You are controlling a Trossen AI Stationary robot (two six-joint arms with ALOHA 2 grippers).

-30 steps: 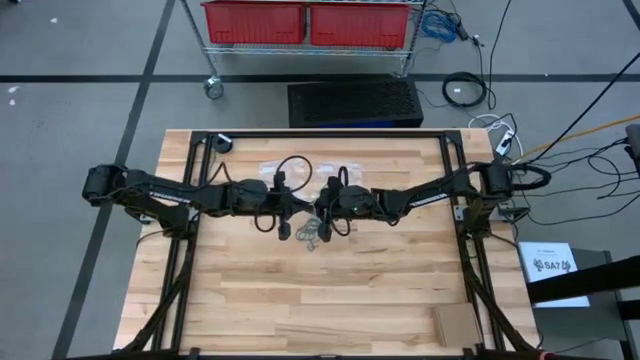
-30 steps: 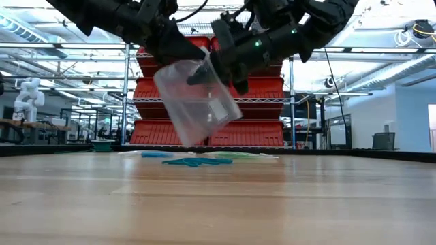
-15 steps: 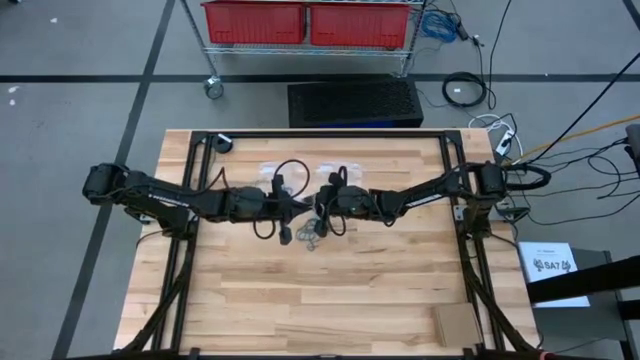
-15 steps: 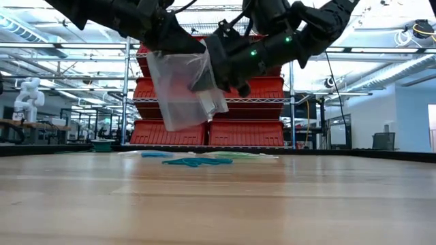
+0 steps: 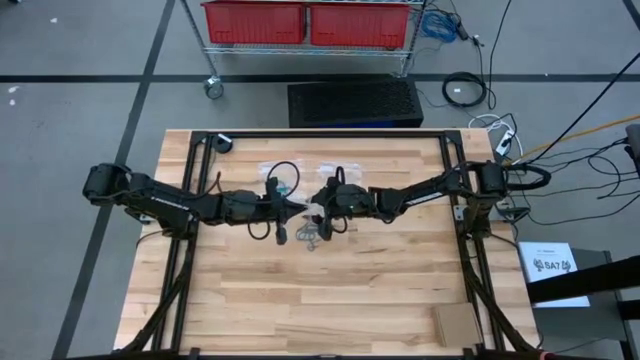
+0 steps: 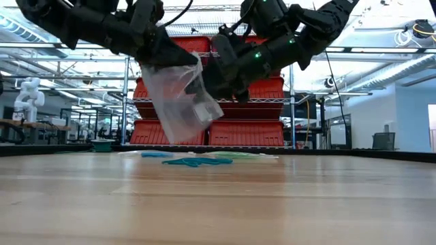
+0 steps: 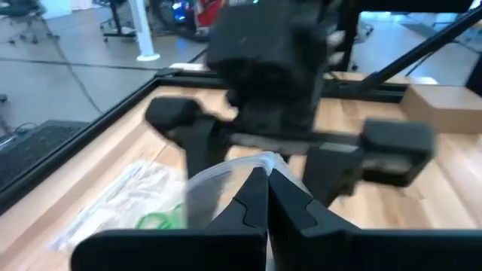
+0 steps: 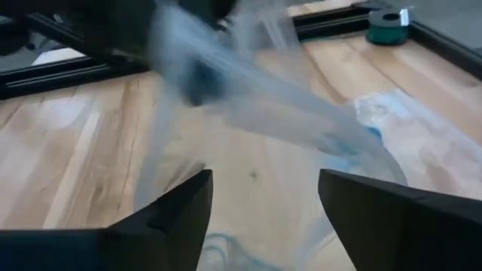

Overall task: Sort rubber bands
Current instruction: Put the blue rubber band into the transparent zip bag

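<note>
My left jaws [image 6: 182,60] pinch the top edge of a clear bag [image 6: 178,95] held up in the air. My right jaws [image 8: 263,203] stand spread at its mouth. The green and blue rubber bands lie sorted in or on flat clear bags; only the teal ones lie loose on the surface [image 6: 218,204]. Maybe one is in the bag.

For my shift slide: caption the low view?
Left gripper holds a clear plastic bag aloft; open right gripper beside it.
</note>
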